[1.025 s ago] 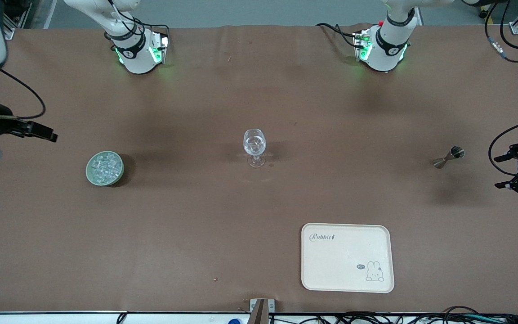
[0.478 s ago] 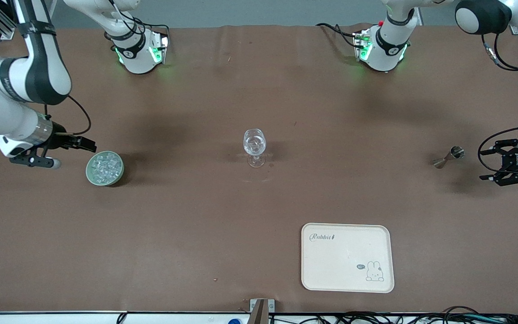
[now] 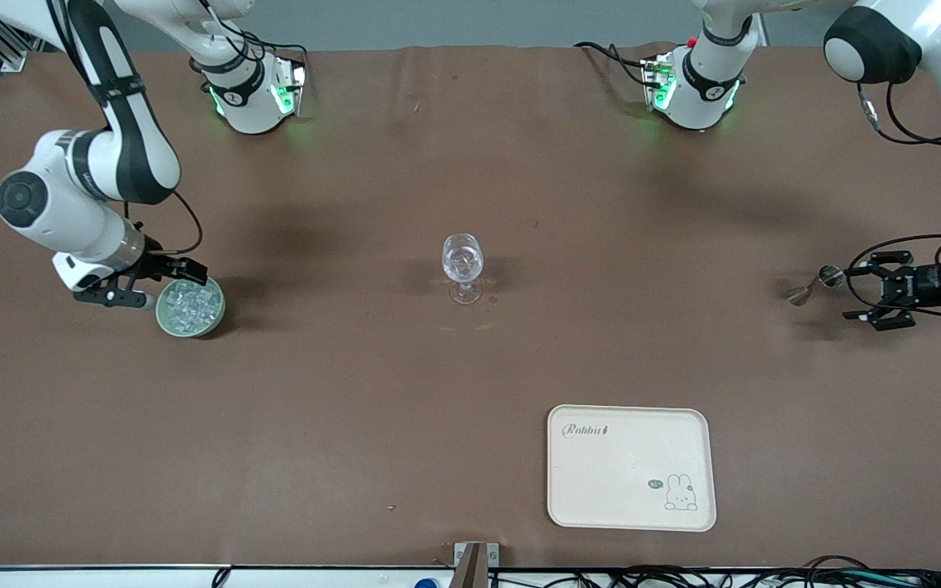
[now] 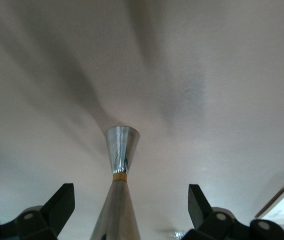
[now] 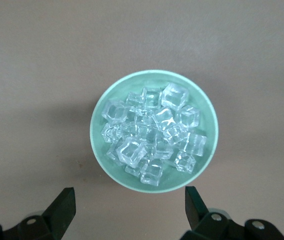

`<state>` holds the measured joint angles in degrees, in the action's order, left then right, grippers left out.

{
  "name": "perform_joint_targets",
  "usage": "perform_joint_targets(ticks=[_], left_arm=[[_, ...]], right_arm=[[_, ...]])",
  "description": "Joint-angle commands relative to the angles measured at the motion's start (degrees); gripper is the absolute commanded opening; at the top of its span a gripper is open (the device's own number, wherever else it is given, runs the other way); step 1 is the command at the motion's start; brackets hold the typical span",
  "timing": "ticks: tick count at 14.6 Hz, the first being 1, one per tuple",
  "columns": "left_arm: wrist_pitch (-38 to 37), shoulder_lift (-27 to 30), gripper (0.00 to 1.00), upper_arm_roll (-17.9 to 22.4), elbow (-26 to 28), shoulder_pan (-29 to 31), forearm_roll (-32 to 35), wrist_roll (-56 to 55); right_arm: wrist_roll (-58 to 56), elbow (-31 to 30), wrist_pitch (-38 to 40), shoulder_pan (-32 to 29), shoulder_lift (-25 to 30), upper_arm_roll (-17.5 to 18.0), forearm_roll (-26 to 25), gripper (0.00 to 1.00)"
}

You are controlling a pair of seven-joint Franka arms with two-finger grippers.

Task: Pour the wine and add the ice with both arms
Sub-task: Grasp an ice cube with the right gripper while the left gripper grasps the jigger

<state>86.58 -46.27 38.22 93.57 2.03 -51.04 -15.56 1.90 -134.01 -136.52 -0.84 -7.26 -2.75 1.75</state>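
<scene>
Ice [image 5: 153, 134] heaped in a green bowl [image 3: 190, 306] toward the right arm's end of the bench [image 3: 356, 425], right tool [image 3: 167, 276] wide over its rim, left tool [image 3: 856, 294] wide beside a steel jigger [image 4: 117, 175], wine glass [image 3: 462, 268] mid-bench, cream tray [image 3: 631, 467] nearer the camera.

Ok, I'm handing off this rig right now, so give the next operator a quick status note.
Right gripper: open, over the green bowl of ice.
Left gripper: open, at the metal jigger, not gripping it.
Wine glass: mid-table, upright.
Tray: nearer the front camera than the glass.
Under way: both arms moving into position.
Left: grab ice, pour, add ice to glass.
</scene>
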Motion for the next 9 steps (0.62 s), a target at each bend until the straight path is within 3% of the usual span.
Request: perform_joint_targets(ticks=[1,4,9], left_arm=[[-2.81,-2.42,1.0,0.63,0.21,0.61,-3.01,1.76],[-4.13,-2.78,1.0,0.54,0.73,0.69,-3.97,1.41],[-6.34,-3.13,1.0,0.63,2.59,0.78,-6.18,0.79]], right_arm=[[-0.23,-1.86,-4.7,0.31,-1.87,-0.15,-0.7,0.9],[-0.23,-2.13,-6.91,0.31,-3.46,-0.15,-0.7,0.81],[-0.23,-3.53,-10.43,0.49,-5.21,-0.15,-0.7,0.76]])
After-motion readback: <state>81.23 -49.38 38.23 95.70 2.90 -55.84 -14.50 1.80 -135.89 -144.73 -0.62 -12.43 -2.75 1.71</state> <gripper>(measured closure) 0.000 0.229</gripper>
